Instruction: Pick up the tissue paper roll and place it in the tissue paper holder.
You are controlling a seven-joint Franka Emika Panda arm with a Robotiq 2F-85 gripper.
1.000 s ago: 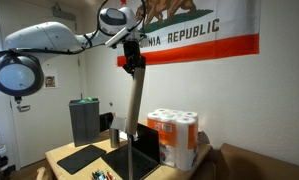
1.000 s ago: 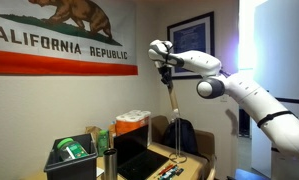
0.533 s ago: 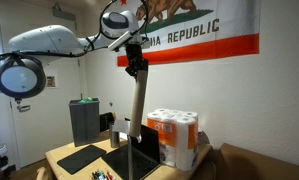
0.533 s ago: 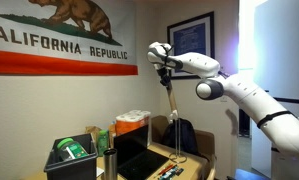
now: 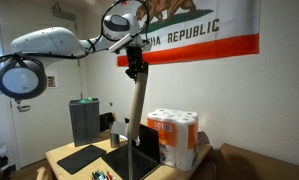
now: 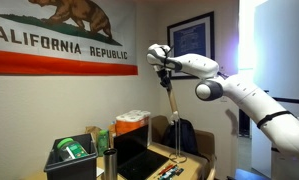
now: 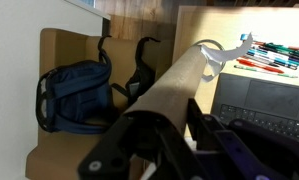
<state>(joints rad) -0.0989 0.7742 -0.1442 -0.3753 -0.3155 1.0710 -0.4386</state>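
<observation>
Gripper (image 5: 135, 67) raised high over a desk (image 5: 59, 153), closed on the top end of the roll (image 5: 135, 110). One arm, one gripper, so nothing else is in reach.

The roll is a long, slim tan tube hanging straight down from the gripper. Its long axis is near upright with a slight lean, and its lower end is well above the desk top. In both exterior views the tube looks clear of everything beside it.

In the wrist view I look down the length of the tube (image 7: 179, 80), with the dark jaws on either side of it. A pale wire loop (image 7: 211, 60) shows at the far end. I judge it may be part of the holder, but I cannot tell, nor whether the tube touches it. I can pick out the holder in both exterior views, a thin upright rod on the desk.

My read is that the next move depends on this: the roll's free end points down, away from the gripper, so it has to be lined up over the holder — and kept upright while lowering.

Counted:
- one roll
- one wrapped pack (image 5: 174, 138) of white rolls, beside the tube and much shorter
- one dark backpack (image 7: 74, 95) on a brown chair
- a scatter of pens (image 7: 274, 55), too small to count
</observation>
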